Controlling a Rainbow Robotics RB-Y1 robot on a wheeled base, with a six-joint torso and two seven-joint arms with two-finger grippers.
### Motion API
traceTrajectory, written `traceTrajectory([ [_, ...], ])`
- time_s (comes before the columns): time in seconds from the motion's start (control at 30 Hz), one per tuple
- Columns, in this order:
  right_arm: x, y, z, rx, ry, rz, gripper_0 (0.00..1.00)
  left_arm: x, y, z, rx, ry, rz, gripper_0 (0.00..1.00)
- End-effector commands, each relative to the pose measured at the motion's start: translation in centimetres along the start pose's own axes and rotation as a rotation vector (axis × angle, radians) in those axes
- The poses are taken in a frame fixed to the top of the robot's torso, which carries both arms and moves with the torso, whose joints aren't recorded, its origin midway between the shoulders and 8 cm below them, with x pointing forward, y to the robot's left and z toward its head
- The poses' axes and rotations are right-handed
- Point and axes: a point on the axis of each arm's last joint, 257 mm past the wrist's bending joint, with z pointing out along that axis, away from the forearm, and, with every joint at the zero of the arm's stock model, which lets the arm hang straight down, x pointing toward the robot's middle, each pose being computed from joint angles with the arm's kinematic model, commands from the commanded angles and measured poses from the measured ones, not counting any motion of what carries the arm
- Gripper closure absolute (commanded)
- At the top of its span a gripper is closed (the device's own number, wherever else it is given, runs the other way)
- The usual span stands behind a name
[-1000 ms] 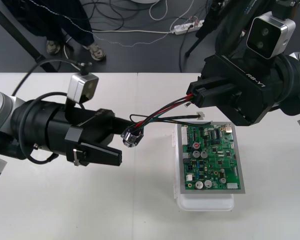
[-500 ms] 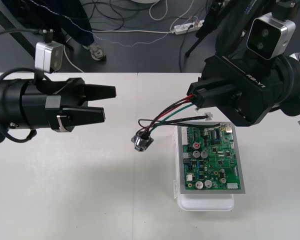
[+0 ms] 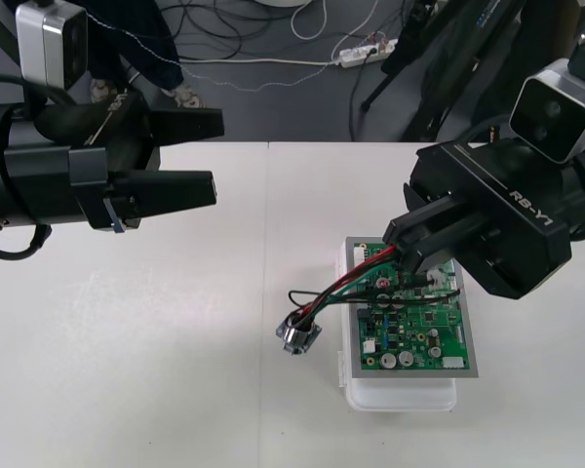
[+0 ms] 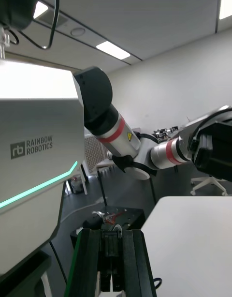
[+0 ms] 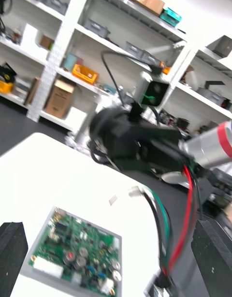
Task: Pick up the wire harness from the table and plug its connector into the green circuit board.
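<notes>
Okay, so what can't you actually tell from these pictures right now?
Board's far edge: front view, mostly under the right gripper.
Board's small connectors: left wrist view, blurred.

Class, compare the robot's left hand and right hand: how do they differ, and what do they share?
The left hand is open and empty; the right hand is shut on the wire harness. The left hand hangs over bare table, apart from the green circuit board; the right hand is above the board's far end. Both are black.
</notes>
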Motion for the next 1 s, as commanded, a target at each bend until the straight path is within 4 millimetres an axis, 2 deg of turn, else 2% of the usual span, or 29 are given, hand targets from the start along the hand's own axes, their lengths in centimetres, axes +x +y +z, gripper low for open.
traceTrajectory([
  [0.03,-0.5,-0.4,-1.3,0.12,0.096,-0.151,1.0,-2.7,0.1,0.9,-0.057,-0.071,0.038,0.0],
  [0.17,-1.0,-1.9,-2.1,0.222,0.136,-0.217,1.0,-3.2,-0.1,2.0,-0.068,-0.115,0.032,0.0],
  [0.33,-1.6,-3.5,-2.6,0.298,0.112,-0.221,1.0,-3.3,0.1,3.3,-0.082,-0.167,0.034,0.0],
  [0.5,-1.4,-4.8,-3.3,0.366,0.105,-0.214,1.0,-3.1,0.4,4.5,-0.097,-0.193,0.072,0.0],
  [0.8,-0.5,-5.1,-3.3,0.449,0.109,-0.223,1.0,-2.3,-0.2,7.0,-0.084,-0.225,0.106,0.0],
  [1.0,-0.8,-5.1,-2.7,0.506,0.109,-0.251,1.0,-0.6,-1.5,8.5,-0.046,-0.197,0.17,0.0],
])
